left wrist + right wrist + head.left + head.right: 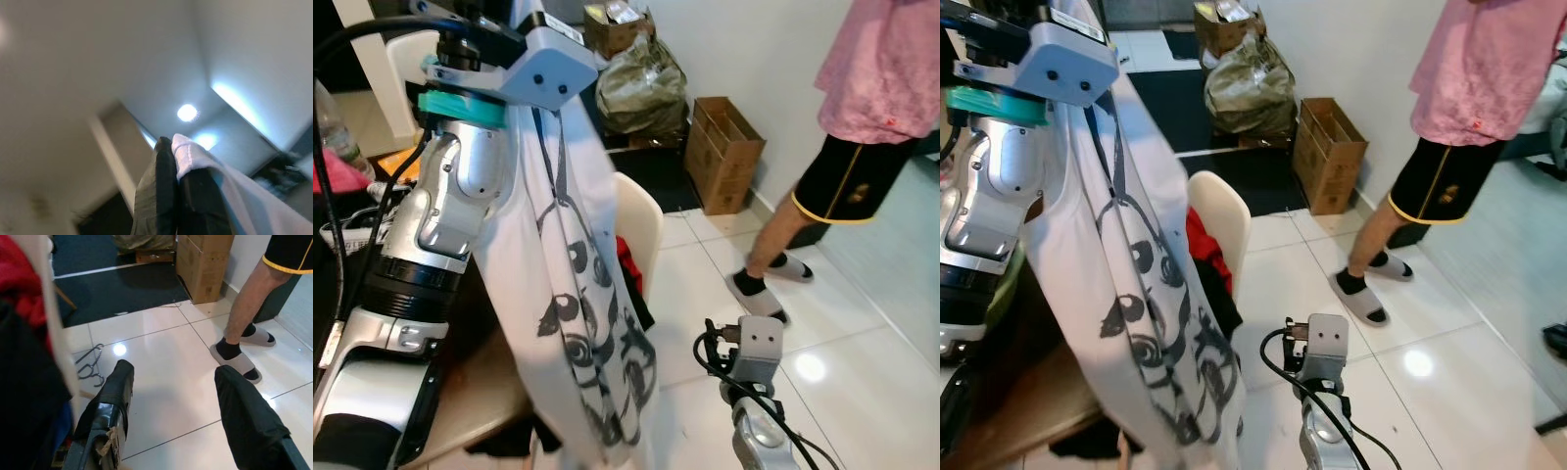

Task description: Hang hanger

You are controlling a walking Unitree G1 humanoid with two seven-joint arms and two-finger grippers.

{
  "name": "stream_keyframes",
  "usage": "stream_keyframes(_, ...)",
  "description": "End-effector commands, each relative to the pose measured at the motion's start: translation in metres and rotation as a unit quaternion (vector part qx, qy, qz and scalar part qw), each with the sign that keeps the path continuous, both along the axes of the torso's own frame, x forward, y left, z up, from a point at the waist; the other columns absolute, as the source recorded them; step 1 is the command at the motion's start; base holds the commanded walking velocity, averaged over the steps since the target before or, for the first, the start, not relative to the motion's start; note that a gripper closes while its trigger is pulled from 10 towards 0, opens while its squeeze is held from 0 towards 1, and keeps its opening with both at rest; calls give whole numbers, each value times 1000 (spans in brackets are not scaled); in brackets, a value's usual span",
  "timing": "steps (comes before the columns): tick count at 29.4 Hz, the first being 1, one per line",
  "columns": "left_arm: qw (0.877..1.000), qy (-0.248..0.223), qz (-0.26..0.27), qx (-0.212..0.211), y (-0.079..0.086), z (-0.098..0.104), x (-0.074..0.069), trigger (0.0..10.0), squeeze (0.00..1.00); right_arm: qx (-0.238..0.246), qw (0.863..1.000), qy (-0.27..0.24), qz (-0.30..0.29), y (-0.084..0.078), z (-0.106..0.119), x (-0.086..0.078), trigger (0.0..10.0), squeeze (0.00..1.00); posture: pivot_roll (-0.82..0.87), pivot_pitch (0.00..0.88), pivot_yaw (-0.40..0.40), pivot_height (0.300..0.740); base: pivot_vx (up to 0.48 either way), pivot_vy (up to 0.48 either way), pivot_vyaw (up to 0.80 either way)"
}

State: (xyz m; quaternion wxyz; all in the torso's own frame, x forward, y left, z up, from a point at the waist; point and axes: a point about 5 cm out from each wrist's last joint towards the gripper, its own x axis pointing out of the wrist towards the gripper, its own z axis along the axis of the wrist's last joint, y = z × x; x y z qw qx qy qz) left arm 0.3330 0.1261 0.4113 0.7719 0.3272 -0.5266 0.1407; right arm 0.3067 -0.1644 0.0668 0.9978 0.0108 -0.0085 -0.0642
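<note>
— Two black fingers of the left gripper (178, 196) are pinched together on the white shirt (578, 294), arm raised high; the cloth hangs down past the chair (636, 220).

— And the right gripper (181, 411)?

— Low over the floor, spread wide, holding nothing.

— Risks?

— The thin fold could slip free, or the shirt could snag the chair. A person (1449, 127) stands near.

— The hanger?

— On the floor by the chair. No rail in sight, just ceiling.
</note>
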Motion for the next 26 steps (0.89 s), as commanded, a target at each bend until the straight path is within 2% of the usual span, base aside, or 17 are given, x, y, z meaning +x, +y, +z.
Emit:
stream_keyframes(1,993,114,-12,-37,11,-26,20,10000,0,6,1000,3,-6,0,-3,-4,10000,0,-92,112,55,740,0,0,0)
stream_keyframes(3,946,292,-99,-98,1,-77,40,10000,0,5,1000,3,-8,-1,-4,-4,10000,0,-97,118,54,740,0,0,0)
stream_keyframes(4,928,336,-119,-108,-5,-98,40,10000,0,4,1000,3,-8,-2,-4,-5,10000,0,-97,122,52,740,0,0,0)
stream_keyframes(6,923,347,-123,-109,-8,-108,39,10000,0,4,1000,3,-9,-2,-4,-5,10000,0,-97,122,52,740,0,0,0)
stream_keyframes(8,899,399,-129,-124,-11,-132,36,10000,0,2,1000,3,-8,-2,-4,-5,10000,0,-93,125,51,740,0,0,0)
stream_keyframes(9,899,399,-129,-124,-11,-132,36,10000,0,2,1000,3,-8,-2,-4,-5,10000,0,-93,125,51,740,0,0,0)
stream_keyframes(11,870,460,-128,-122,-13,-159,32,10000,0,1,1000,4,-7,-3,-4,-5,10000,0,-88,127,46,740,0,0,0)
stream_keyframes(12,870,460,-128,-122,-13,-159,32,10000,0,1,1000,4,-7,-3,-4,-5,10000,0,-88,127,46,740,0,0,0)
stream_keyframes(14,846,500,-135,-127,-15,-176,26,10000,0,1,1000,5,-3,-1,-3,-4,10000,0,-77,131,43,740,0,0,0)
stream_keyframes(15,846,500,-135,-127,-15,-176,26,10000,0,1,1000,5,-3,-1,-3,-4,10000,0,-77,131,43,740,0,0,0)
stream_keyframes(16,829,524,-147,-132,-17,-183,22,10000,0,1,1000,5,-1,0,-3,-4,10000,0,-76,132,43,740,0,0,0)
stream_keyframes(17,829,524,-147,-132,-17,-183,22,10000,0,1,1000,5,-1,0,-3,-4,10000,0,-76,132,43,740,0,0,0)
stream_keyframes(18,811,547,-158,-134,-19,-189,19,10000,0,2,1000,5,0,1,-3,-3,10000,0,-75,133,44,740,0,0,0)
stream_keyframes(19,811,547,-158,-134,-19,-189,19,10000,0,2,1000,5,0,1,-3,-3,10000,0,-75,133,44,740,0,0,0)
stream_keyframes(22,767,603,-139,-168,-14,-211,11,10000,0,3,1000,5,3,4,-3,-4,10000,0,-75,137,47,740,0,0,0)
stream_keyframes(25,757,617,-114,-183,-9,-220,9,10000,0,4,1000,5,3,4,-3,-4,10000,0,-75,139,47,740,0,0,0)
stream_keyframes(26,731,642,-84,-215,1,-237,5,10000,1000,3,1000,6,3,3,-4,-5,10000,0,-77,142,45,740,0,0,0)
